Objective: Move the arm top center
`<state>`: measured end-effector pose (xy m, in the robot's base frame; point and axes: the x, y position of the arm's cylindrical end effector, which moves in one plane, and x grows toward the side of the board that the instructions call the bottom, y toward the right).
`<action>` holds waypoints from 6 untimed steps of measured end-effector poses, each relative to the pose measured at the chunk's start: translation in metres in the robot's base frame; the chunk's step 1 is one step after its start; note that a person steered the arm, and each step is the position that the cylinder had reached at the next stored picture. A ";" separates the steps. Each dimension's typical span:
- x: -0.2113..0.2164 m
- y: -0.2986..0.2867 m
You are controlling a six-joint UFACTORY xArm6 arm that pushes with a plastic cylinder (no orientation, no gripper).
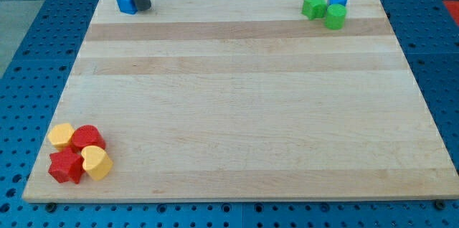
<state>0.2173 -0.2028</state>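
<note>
- Wooden board [237, 113] on blue pegboard – your rod has no fingers to open or close; my tip [143, 8] sits at the top left corner, touching a blue block [126, 1].
- Top centre isn't reached yet; you need to slide toward the view's right.
- Nothing blocks that path – the green blocks [324, 10] lie beyond it, the red and yellow cluster [79, 153] bottom left.
</note>
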 end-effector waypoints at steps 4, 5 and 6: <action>-0.018 0.048; -0.026 0.065; -0.026 0.069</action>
<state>0.1916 -0.1335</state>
